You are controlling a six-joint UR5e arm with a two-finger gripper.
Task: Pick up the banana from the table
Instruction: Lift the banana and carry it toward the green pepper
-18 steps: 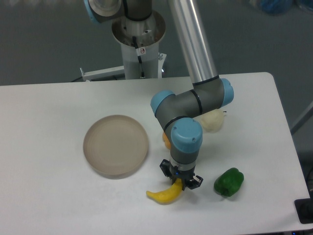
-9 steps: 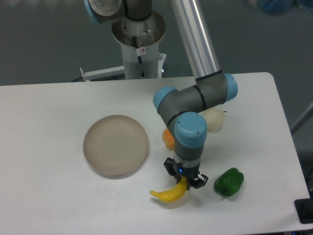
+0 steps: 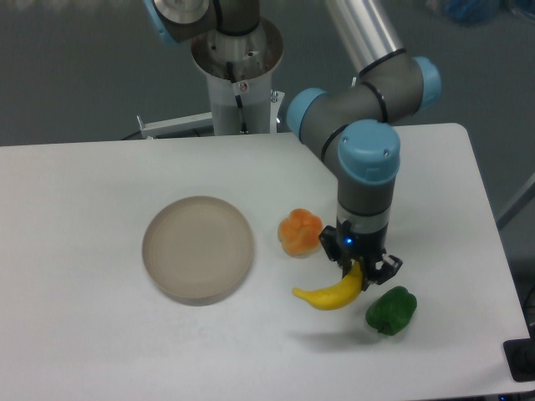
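— Gripper [image 3: 361,276] status?
— Clenched on the banana [image 3: 328,294] by its right end.
— Banana location?
— Lower right of centre, raised above the table [image 3: 100,334], between orange fruit [image 3: 299,232] and green pepper [image 3: 390,310].

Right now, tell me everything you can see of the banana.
The banana is smooth, bright yellow and looks like plastic, curved and tapering to a point at its left end. Its thicker right end is clamped in the gripper. It hangs nearly level, left tip slightly low, lifted clear of the table, where a faint shadow lies below it. In the picture it sits below the orange fruit and left of the green pepper, touching neither.
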